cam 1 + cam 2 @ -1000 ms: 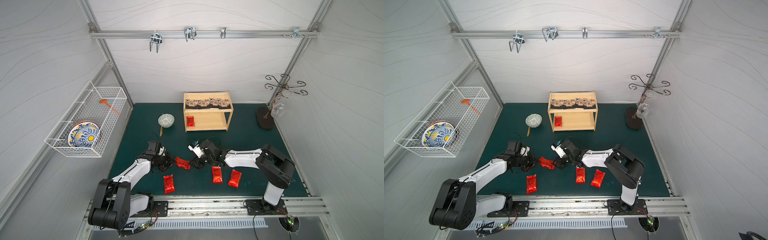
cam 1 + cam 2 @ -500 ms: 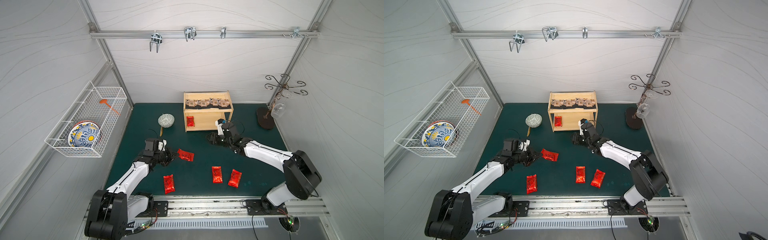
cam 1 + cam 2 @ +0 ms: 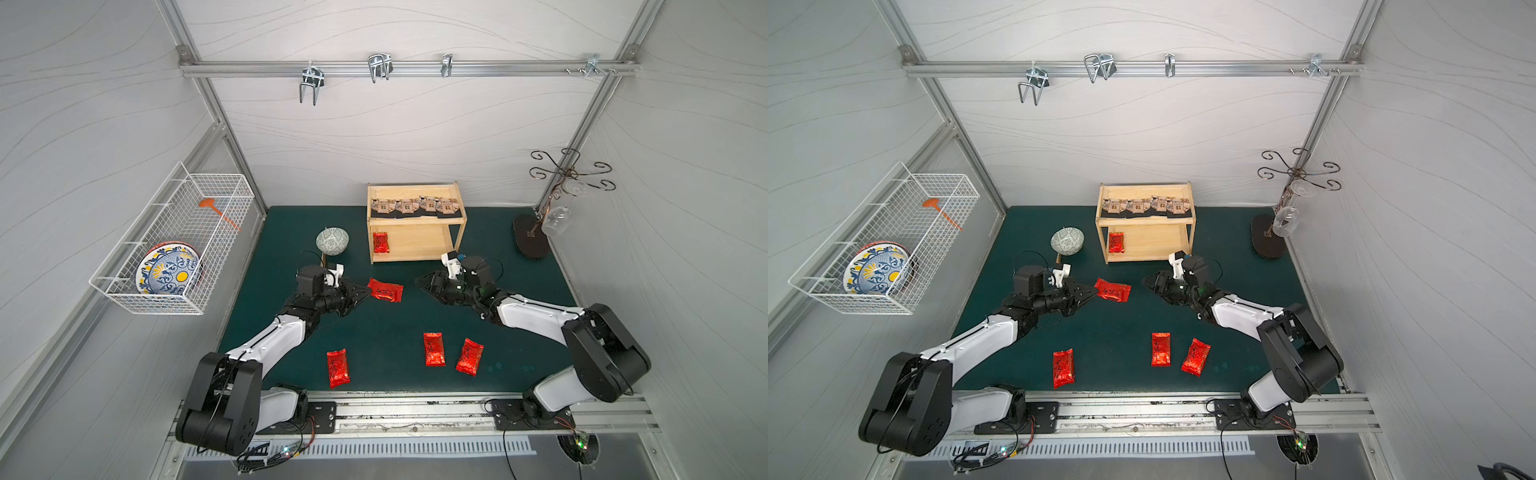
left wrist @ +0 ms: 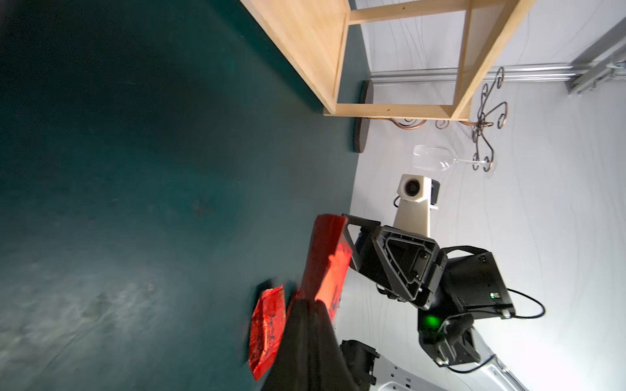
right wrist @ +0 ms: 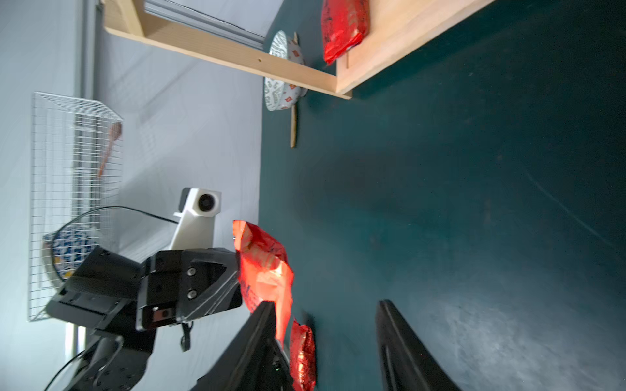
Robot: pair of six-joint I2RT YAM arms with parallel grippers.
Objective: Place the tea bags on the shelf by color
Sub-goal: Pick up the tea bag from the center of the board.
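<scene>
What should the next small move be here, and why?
Probably the right hand should ease toward the held red sachet and close on its free end. The left hand pinches one end of that sachet, pointing it at the right hand, whose jaws stand open. The shelf's lower tier, already holding one red sachet, lies nearer the right hand.

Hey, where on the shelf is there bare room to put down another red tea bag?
The lower tier is bare from its one red sachet across toward the wine-glass stand. The upper tier is crowded along its front with four beige packets.
</scene>
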